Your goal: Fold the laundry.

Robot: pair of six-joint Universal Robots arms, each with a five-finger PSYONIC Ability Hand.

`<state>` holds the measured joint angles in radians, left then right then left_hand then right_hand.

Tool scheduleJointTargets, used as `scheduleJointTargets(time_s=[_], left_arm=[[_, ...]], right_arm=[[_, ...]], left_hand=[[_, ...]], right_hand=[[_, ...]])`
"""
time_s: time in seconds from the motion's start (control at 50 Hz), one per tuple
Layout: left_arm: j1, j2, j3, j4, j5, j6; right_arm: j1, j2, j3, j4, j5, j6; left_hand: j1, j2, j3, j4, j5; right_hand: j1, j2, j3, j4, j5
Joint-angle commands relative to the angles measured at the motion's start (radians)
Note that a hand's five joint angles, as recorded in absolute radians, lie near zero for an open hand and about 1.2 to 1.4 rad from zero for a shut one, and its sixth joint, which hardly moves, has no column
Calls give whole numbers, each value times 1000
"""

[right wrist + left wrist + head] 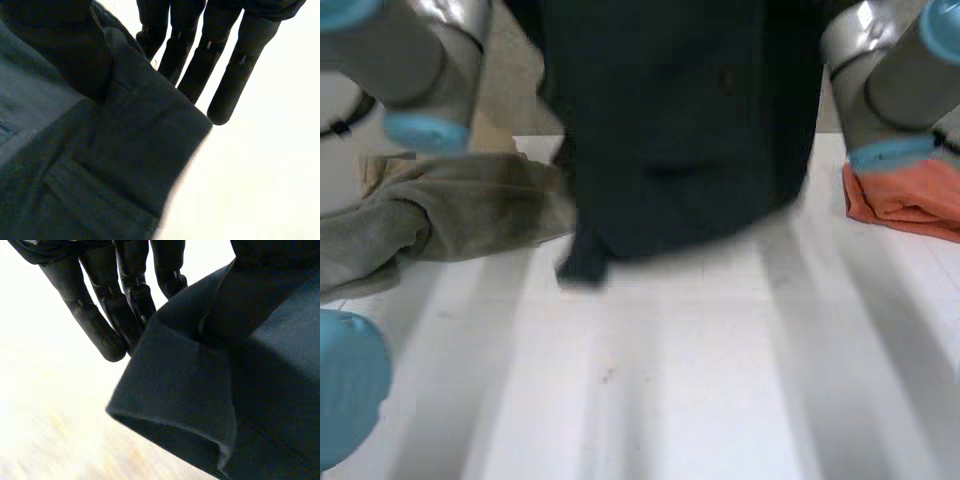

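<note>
The dark navy garment (690, 130) is hanging over the white desk (700, 380). The left robot hand (120, 305) is pinching its edge between straight fingers and thumb. The right robot hand (225, 60) is pinching the opposite edge likewise.

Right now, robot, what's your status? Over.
Left hand and right hand each pinch the dark garment. It hangs over the white table. Olive cloth and orange cloth lie aside, not blocking.
</note>
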<state>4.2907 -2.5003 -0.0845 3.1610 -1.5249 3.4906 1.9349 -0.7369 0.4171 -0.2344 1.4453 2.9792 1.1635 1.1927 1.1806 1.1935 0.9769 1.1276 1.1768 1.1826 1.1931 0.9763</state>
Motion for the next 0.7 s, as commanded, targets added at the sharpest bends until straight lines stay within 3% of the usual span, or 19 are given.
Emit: scheduleJointTargets(time_s=[0.02, 0.14, 0.3, 0.5, 0.58, 0.7], left_arm=[[3, 172, -102, 105, 14, -99], [14, 273, -354, 102, -11, -104], [6, 434, -883, 103, 0, -97], [-14, 454, -1314, 70, 32, 28], [-20, 485, -1403, 7, 28, 77], [-54, 606, -1509, -195, 19, 122]], right_arm=[[9, -186, 189, -224, 15, 0], [24, -254, 367, -187, 3, -9], [33, -303, 692, -100, -52, -46], [21, -288, 1031, 20, -55, -181], [13, -331, 1105, 95, -60, -253], [-27, -455, 1189, 358, -63, -436]], left_hand=[[233, 204, 216, 203, 245], [233, 204, 216, 203, 245], [233, 204, 216, 203, 245], [233, 204, 216, 203, 245], [233, 204, 216, 203, 245], [233, 204, 216, 203, 245]], right_hand=[[269, 219, 214, 203, 245], [269, 219, 214, 203, 245], [269, 219, 214, 203, 245], [269, 219, 214, 203, 245], [269, 219, 214, 203, 245], [269, 219, 214, 203, 245]])
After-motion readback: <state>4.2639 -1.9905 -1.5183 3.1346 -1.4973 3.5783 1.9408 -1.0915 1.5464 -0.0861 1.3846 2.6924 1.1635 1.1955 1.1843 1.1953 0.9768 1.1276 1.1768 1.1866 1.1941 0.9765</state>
